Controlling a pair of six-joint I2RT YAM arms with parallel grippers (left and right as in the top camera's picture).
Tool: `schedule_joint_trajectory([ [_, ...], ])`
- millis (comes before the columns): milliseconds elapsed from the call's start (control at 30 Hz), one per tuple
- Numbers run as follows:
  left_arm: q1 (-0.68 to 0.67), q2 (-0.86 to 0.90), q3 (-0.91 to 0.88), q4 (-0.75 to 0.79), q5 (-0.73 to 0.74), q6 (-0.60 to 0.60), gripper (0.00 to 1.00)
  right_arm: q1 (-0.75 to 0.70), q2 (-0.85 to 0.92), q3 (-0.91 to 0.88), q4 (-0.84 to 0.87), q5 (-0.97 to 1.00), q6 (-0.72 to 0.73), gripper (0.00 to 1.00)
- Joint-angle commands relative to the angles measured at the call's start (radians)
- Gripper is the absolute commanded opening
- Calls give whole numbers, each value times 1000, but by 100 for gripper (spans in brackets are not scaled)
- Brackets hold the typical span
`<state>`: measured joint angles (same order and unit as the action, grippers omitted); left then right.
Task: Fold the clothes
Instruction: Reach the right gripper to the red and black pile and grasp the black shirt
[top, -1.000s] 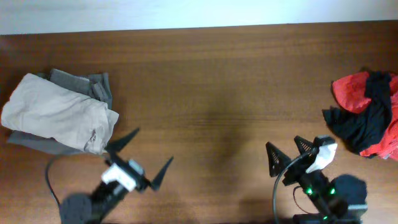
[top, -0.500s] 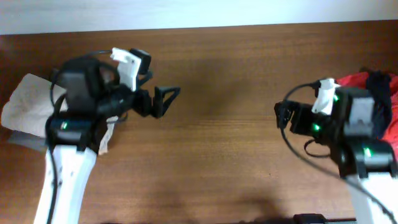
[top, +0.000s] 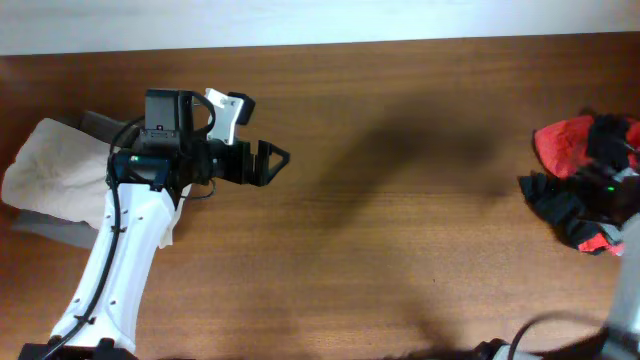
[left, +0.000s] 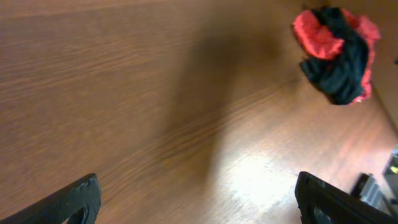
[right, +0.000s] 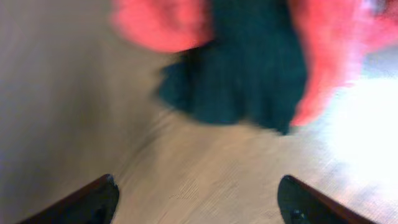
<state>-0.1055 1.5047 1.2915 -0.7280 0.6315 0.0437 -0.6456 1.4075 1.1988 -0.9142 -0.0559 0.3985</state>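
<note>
The clothes, a crumpled black T-shirt (top: 575, 205), lie tangled with a red garment (top: 562, 142) at the table's right edge. The right wrist view shows the black fabric (right: 249, 68) close ahead, with red cloth (right: 161, 25) on both sides. My right gripper (right: 202, 202) is open just short of the pile, with only bare wood between its fingers. In the overhead view that arm is a dark blur over the pile. My left gripper (top: 272, 165) hovers open over the left half of the table and points right. Its wrist camera sees the T-shirt (left: 341, 68) far off.
A folded beige garment (top: 60, 175) lies on a grey one (top: 95, 125) at the left edge, under the left arm. Bare wooden table (top: 400, 230) stretches between the two piles. A white wall strip runs along the far edge.
Both arms left the front edge. The left swung up over the left side, pointing right. The right swept to the right edge, onto the red and black pile.
</note>
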Motion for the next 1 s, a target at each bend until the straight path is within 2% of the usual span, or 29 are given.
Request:
schedule_joint_trajectory([
  [0,-3,4,11,-10,-90,-5,99,-123,120,13,20,-48,53,80],
  [233,-3,4,11,-10,-132,-2,99,-160,353,13,122,-71,52,72],
  [300,-3,4,11,-15,-133,-2,99,-160,385,13,149,-71,52,65],
  [333,-3,4,11,-19,-132,-2,99,-160,394,13,159,-71,52,58],
  [400,-3,4,11,-26,-133,-2,99,-160,397,13,167,-72,52,35],
  [433,-3,4,11,-28,-133,-2,99,-160,389,16,167,-85,52,16],
  [467,-3,4,11,-28,-133,-2,100,-160,381,20,166,-98,52,6],
  [667,-3,4,11,-28,-132,-2,99,-160,245,105,112,-323,42,4],
  [800,-3,4,11,-28,-132,-2,99,-157,92,242,101,-583,-37,4],
  [967,-3,4,11,-28,-133,-2,99,-107,-61,427,109,-651,-85,4],
])
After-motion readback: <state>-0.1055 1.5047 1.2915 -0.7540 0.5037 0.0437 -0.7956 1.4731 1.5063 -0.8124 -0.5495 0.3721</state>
